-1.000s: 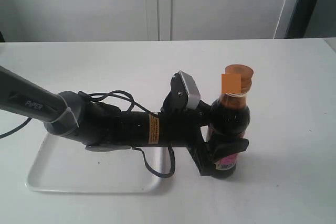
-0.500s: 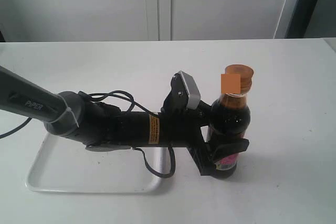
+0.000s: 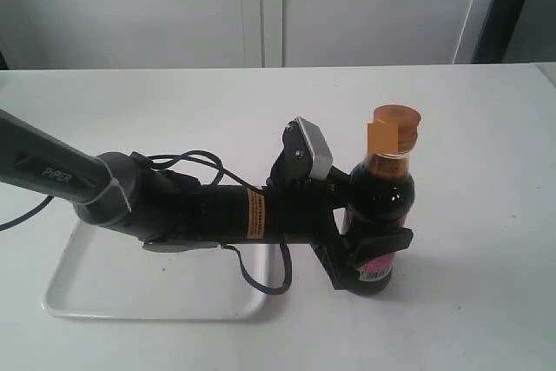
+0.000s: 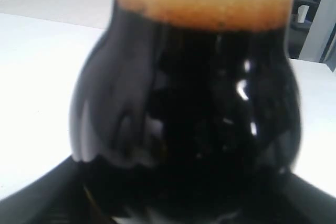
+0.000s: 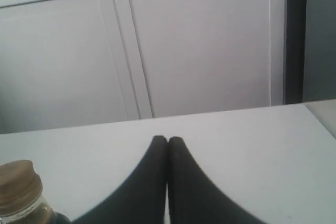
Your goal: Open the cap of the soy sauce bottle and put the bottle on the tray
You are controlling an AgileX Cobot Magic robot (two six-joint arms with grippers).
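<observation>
Exterior view: a white table [image 3: 486,128] fills the scene, with pale cabinet doors [image 3: 261,6] behind it. The left arm [image 3: 174,206] lies low across the table from the left edge toward the middle, a black cable [image 3: 261,284] looping under it. Below and behind the arm sits the tray [image 3: 104,297], white and flat, near the front left; the arm covers much of its far side. The bottle [image 3: 382,193] stands upright on the table to the right of the tray, off it and apart from its rim. The left gripper [image 3: 369,258] is clamped around the bottle's lower body, one black finger crossing the pink label. The cap [image 3: 395,116] sits down on the neck, closed as far as this view shows.

Left wrist view: the dark glass of the bottle [image 4: 184,129] fills the frame, with a band of brown foam at the liquid's top, and black fingers [image 4: 47,195] at both lower corners.

Right wrist view: the right gripper [image 5: 168,182] has its two fingers pressed together, holding nothing, above the table [image 5: 252,145]. The cap [image 5: 18,182] shows at one corner.
</observation>
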